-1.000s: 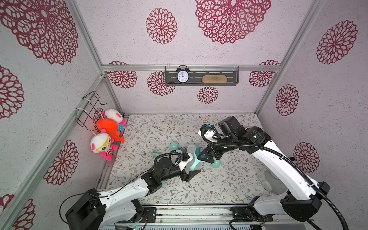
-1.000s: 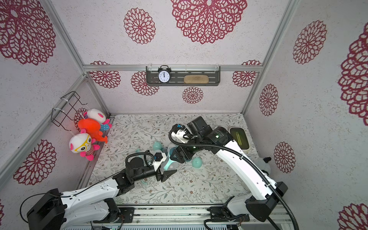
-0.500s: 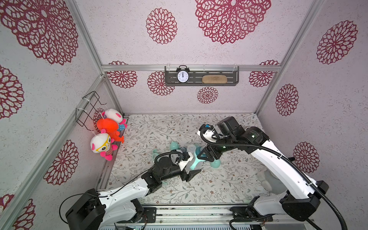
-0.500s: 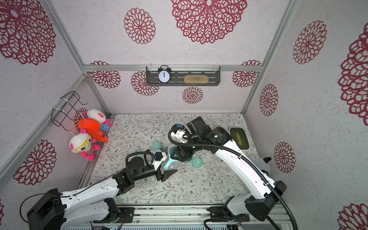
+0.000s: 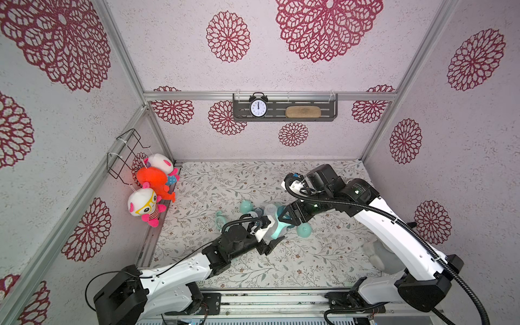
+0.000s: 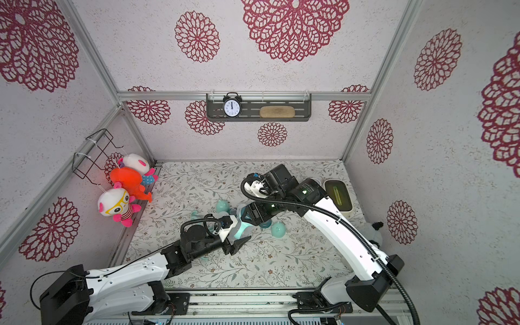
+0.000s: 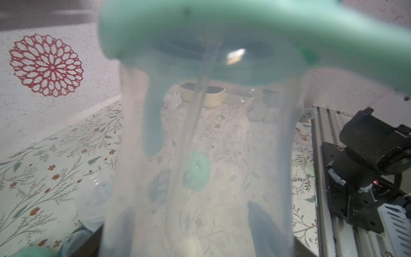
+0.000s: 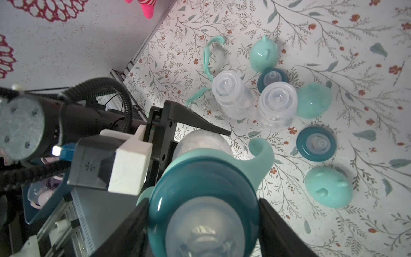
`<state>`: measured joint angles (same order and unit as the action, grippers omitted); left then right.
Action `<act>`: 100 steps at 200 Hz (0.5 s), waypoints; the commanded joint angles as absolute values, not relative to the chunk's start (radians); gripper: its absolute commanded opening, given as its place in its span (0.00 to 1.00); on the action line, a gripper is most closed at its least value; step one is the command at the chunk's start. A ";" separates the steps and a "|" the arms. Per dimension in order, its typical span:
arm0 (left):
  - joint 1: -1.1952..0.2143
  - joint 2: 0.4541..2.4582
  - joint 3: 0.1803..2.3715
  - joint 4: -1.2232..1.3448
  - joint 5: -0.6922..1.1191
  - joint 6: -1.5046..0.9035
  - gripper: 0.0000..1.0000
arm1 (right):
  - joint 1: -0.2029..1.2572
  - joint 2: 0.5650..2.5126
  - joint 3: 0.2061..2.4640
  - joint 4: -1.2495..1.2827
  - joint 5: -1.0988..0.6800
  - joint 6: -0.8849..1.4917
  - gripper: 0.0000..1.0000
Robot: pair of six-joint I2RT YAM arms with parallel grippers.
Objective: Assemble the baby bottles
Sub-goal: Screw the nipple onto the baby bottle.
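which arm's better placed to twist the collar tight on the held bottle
Right. The right claw grips the teal collar from both sides, so it can likely turn it; the left claw is clamped on the clear bottle, anchoring it.

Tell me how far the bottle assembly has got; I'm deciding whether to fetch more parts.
Done: no bottle is complete. In hand: the left gripper holds a clear bottle wearing its mint handle, while the right gripper clamps the dark teal collar at its neck. Left: two bare bottles, two collars, a handle and three caps lie loose.
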<state>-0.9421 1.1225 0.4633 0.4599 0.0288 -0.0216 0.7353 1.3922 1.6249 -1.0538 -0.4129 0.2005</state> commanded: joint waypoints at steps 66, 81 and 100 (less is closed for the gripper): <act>-1.110 1.204 0.501 0.658 -0.381 0.177 0.00 | 0.687 1.409 1.669 -1.052 -0.360 0.920 0.10; -1.126 1.227 0.507 0.669 -0.403 0.193 0.00 | 0.688 1.452 1.745 -1.134 -0.340 0.920 0.12; -1.129 1.247 0.509 0.677 -0.402 0.193 0.00 | 0.691 1.455 1.766 -1.145 -0.335 0.915 0.39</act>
